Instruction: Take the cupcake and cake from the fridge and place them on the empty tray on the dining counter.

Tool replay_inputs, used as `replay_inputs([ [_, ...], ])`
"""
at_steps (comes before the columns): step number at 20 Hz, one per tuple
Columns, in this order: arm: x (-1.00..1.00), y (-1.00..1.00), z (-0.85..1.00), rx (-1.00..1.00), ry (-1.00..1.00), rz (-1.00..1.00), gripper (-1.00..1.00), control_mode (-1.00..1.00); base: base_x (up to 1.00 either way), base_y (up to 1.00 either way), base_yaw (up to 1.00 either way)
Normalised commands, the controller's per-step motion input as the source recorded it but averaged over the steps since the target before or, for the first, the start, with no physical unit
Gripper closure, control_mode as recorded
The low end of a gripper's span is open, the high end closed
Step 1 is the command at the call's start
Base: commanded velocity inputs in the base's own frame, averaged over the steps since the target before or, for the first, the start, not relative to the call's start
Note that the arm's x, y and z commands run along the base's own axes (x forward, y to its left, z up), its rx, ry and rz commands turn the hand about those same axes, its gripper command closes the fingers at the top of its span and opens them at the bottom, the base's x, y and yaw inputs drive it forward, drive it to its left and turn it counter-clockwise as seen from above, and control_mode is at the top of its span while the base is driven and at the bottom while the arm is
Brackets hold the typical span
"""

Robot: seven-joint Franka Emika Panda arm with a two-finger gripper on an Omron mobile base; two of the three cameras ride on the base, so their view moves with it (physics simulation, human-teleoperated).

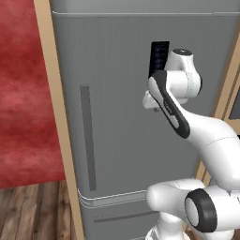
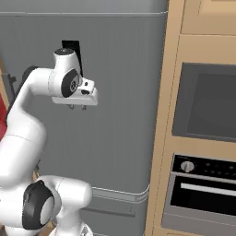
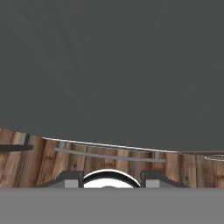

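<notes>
The white arm [image 1: 206, 140] is seen folded in the foreground, its elbow bent and its hand raised before the closed fridge [image 1: 117, 93]. The fingers [image 2: 77, 107] are pointed downward beneath the hand, just off the grey door; whether they are released or clenched cannot be told, and nothing is seen between them. In the hand view, the two dark fingertips [image 3: 70, 178] are shown well apart over a wooden floor [image 3: 39, 162], with the grey door face above. The long dark handle [image 1: 87, 138] is set well to the left of the hand. A red wall [image 1: 23, 93] is seen beyond the fridge on the left, and a built-in oven [image 2: 207, 184] in wooden cabinets [image 2: 170, 115] on the right.
</notes>
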Motion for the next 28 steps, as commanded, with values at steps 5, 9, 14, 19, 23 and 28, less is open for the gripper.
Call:
replay_inputs([
  [5, -0.64, -0.01, 0.0, 0.0, -0.04, 0.0, -1.0, -1.0, 0.0, 0.0, 0.0],
  [9, -1.0, 0.0, 0.03, 0.01, -0.22, 0.0, -1.0, -1.0, 0.0, 0.0, 0.0],
  [14, -0.81, -0.01, 0.23, 0.02, -0.21, 0.0, -1.0, -1.0, 0.0, 0.0, 0.0],
  [19, -0.69, 0.0, 0.58, 0.0, -0.11, 0.0, -1.0, -1.0, 0.0, 0.0, 0.0],
  [23, -0.73, 0.0, 0.51, 0.0, -0.02, 0.0, -1.0, -1.0, 0.0, 0.0, 0.0],
  [28, -0.28, 0.0, 0.12, 0.01, -0.02, 0.0, -1.0, 1.0, -0.26, 0.26, -0.01],
])
